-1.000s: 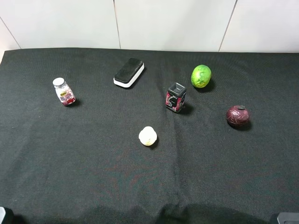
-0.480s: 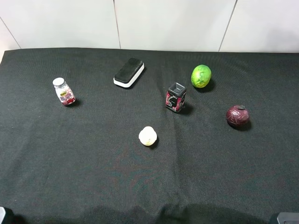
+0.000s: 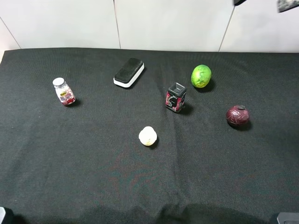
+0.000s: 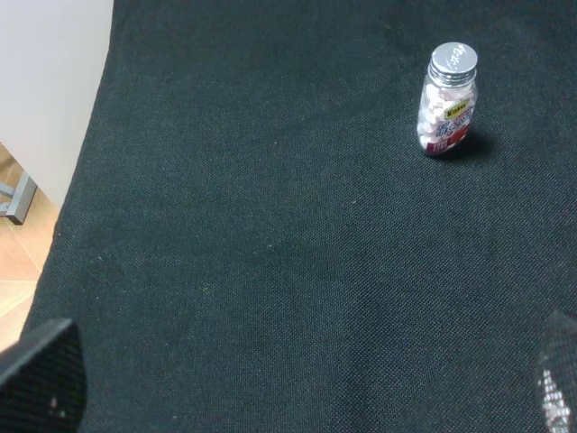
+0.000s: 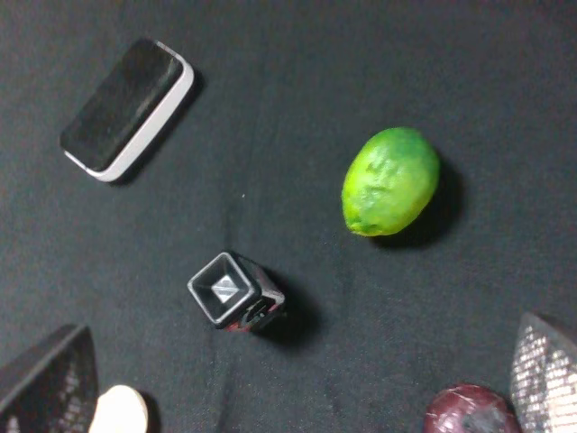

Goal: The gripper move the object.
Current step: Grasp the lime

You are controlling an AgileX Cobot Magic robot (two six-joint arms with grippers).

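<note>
The object, a bright green mottled egg-shaped fruit (image 3: 201, 76), lies on the black cloth at the back right; it also shows in the right wrist view (image 5: 390, 181). My right gripper (image 5: 296, 374) hangs high above the cloth, open and empty, its two fingertips (image 5: 45, 379) far apart at the picture's corners. In the high view only blurred bits of it (image 3: 264, 2) show at the top right edge. My left gripper (image 4: 297, 379) is open and empty over the left part of the cloth, far from the fruit.
A dark maroon ball (image 3: 238, 115) lies right of centre, a black-and-red box (image 3: 175, 97) just left of the fruit, a pale ball (image 3: 147, 136) mid-table, a black-and-white eraser (image 3: 129, 72) at the back, a pill bottle (image 3: 64, 92) (image 4: 446, 113) at the left. The table's left edge (image 4: 90, 135) drops to the floor.
Blurred parts of the right gripper have come into the top right edge of the high view. Nothing on the cloth has moved.
</note>
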